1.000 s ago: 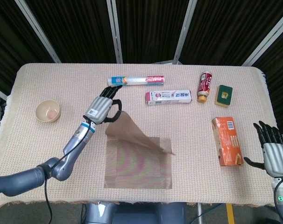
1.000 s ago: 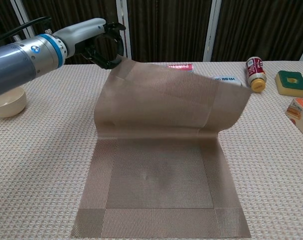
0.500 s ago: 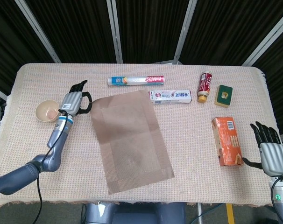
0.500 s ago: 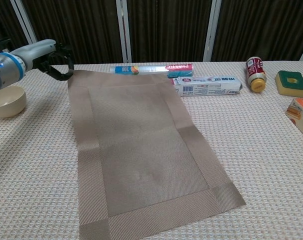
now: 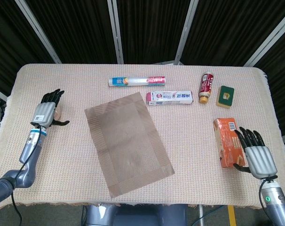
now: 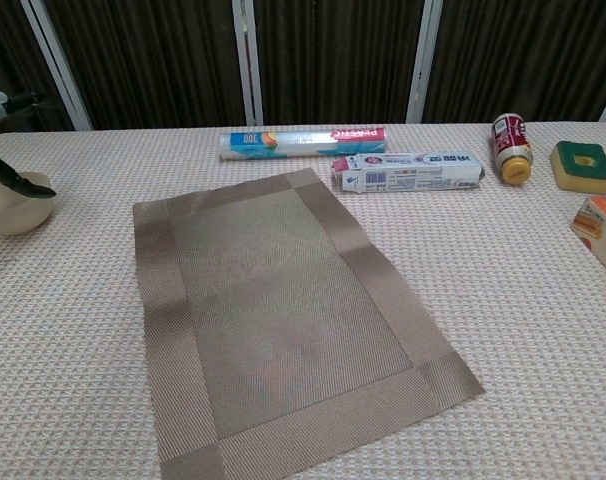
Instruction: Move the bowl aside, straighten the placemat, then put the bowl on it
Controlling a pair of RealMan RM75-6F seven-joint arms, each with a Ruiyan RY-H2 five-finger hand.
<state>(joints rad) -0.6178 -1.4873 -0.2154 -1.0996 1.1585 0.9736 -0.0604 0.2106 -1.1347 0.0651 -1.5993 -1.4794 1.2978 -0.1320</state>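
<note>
Placemat released and lying flat; left hand moved over to the bowl.

The brown woven placemat (image 5: 127,141), lifted and folded a second earlier, lay fully unfolded on the worktop (image 5: 189,155), well to the right of the left hand (image 5: 47,112) and skewed. That hand had let go and hovered with fingers spread over the cream round bowl (image 6: 13,207), mostly hidden beneath it. The right hand (image 5: 256,155) stayed spread and empty beside the orange carton (image 5: 228,141). Judged: straightening still needed, right hand reaching to the placemat next.
</note>
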